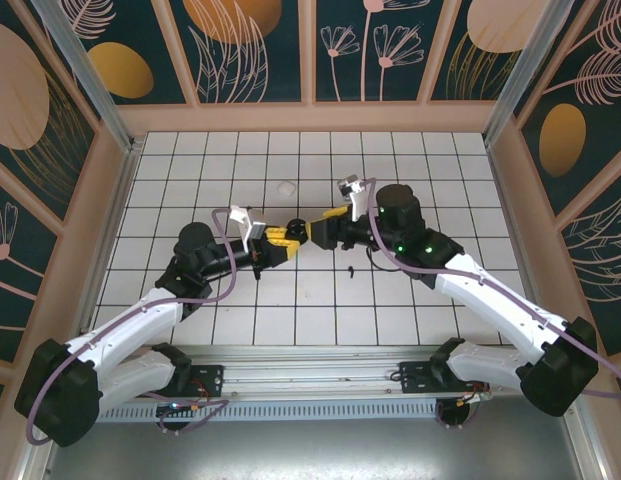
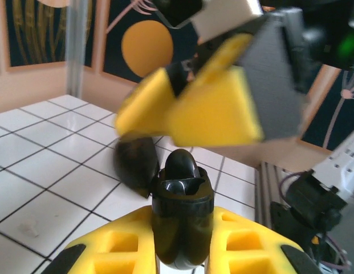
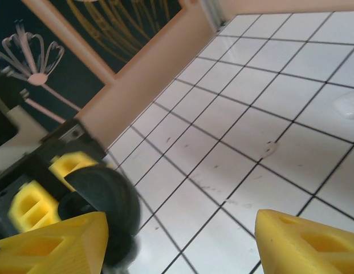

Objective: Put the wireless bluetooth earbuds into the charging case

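My left gripper (image 1: 281, 238) (image 2: 182, 254) is shut on the black charging case (image 2: 182, 222), holding it upright above the tiles. The case's lid (image 2: 134, 165) hangs open to the left, and a rounded black piece (image 2: 180, 164) stands in its mouth. My right gripper (image 1: 312, 229) (image 3: 179, 245) is open, with nothing between its fingers (image 2: 216, 108), which hover just beside the case. The case's lid (image 3: 102, 197) sits beside the right gripper's left finger. One tiny black earbud (image 1: 350, 268) lies on the floor. Faint smudges mark the tiles.
A larger rounded white lump (image 1: 285, 187) (image 3: 348, 105) rests on the tiles behind the grippers. Wooden walls with dark flower panels (image 1: 310, 50) close in the white tiled floor (image 1: 440, 170). A metal rail (image 1: 320, 365) runs along the near edge.
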### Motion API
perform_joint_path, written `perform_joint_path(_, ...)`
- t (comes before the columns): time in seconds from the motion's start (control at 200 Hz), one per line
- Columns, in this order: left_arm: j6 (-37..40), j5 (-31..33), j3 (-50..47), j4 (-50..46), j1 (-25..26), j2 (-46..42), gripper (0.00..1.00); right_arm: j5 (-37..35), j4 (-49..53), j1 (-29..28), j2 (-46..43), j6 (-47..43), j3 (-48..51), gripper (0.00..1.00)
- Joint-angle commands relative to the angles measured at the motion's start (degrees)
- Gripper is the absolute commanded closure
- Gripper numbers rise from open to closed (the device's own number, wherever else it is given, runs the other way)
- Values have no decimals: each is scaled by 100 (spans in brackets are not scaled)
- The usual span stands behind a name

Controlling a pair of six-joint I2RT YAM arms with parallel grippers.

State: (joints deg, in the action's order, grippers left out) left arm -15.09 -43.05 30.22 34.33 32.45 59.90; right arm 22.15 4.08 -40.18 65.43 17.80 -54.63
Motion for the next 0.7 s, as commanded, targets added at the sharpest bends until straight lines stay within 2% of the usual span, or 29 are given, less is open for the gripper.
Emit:
perform_joint_path(0.0, 130, -498, 65, 241, 94, -9, 100, -203, -86, 98, 161, 199, -116, 32)
perform_joint_path(0.21, 229, -361, 79, 116, 90, -13, 100, -227, 195, 117, 451, 285, -288, 33)
perform_joint_path(0.35, 369, 9, -4, -57, 94, -104, 100, -430, 475, 195, 217, 353, -351, 34)
perform_joint_path(0.485, 454, 243, -99, -110, 90, -145, 100, -439, 1082, 682, -43, 518, -416, 33)
perform_joint_path(0.696, 524, 336, -181, -110, 87, -67, 100, 288, 1840, 1590, 99, 505, -156, 36)
